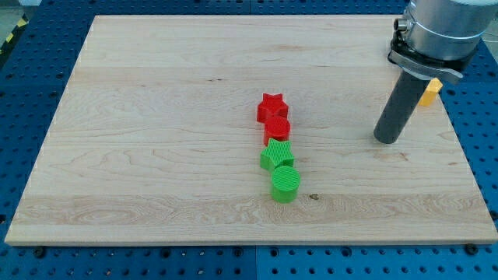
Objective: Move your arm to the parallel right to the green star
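Board (156, 117) on blue table (31, 62). My tip (387, 140): plain rod, holds nothing, touches no block, well right of green star (277, 155) mid-board. Star in a column: red star (271, 106), red cylinder (278, 129), green cylinder (285, 184). Yellow block (430, 91) behind rod.

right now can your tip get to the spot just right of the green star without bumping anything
Probably yes. My tip sits toward the view's right of the green star, with only bare board between them. The yellow block lies behind the rod, off that path.
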Robot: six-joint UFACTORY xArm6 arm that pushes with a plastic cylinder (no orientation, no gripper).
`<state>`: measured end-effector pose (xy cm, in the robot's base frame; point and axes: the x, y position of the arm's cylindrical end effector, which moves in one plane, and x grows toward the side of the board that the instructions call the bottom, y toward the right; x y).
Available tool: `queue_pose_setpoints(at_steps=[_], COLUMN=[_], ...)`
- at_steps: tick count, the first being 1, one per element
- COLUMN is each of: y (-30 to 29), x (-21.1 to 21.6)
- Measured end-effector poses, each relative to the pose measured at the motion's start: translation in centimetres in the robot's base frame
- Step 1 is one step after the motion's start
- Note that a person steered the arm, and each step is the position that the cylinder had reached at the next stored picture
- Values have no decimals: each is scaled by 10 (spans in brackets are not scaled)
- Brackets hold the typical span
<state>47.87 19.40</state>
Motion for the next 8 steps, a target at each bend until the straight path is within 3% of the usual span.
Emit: queue_pose_setpoints(at_steps=[8], y=[46], x=[4])
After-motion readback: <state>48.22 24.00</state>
